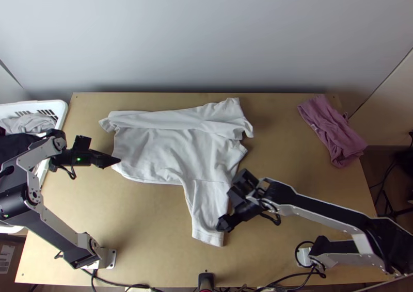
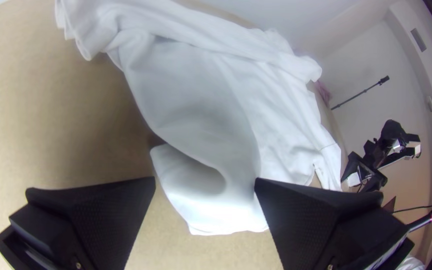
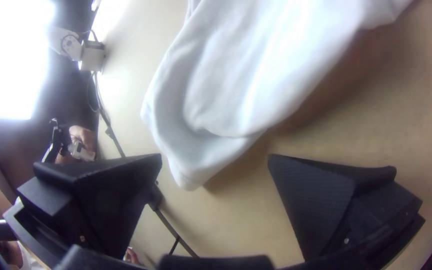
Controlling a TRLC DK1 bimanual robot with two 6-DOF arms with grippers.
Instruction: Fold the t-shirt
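The white t-shirt (image 1: 160, 150) lies spread across the table, its far part turned over in a long strip and one sleeve (image 1: 209, 204) pointing to the near edge. My left gripper (image 1: 102, 149) is by the shirt's left end, fingers apart. In the left wrist view, a raised, curled part of the shirt (image 2: 201, 95) reaches between the fingertips of my left gripper (image 2: 205, 181). Beside the sleeve, near its end, my right gripper (image 1: 230, 201) stands open. The right wrist view has the white cloth (image 3: 256, 65) just beyond my open right gripper (image 3: 215, 156).
A crumpled mauve cloth (image 1: 333, 129) lies at the table's far right. A white basket (image 1: 61, 111) with dark and grey clothes stands off the left edge. Bare wood (image 1: 139, 225) shows between the left arm's base and the sleeve. Cables run along the near edge.
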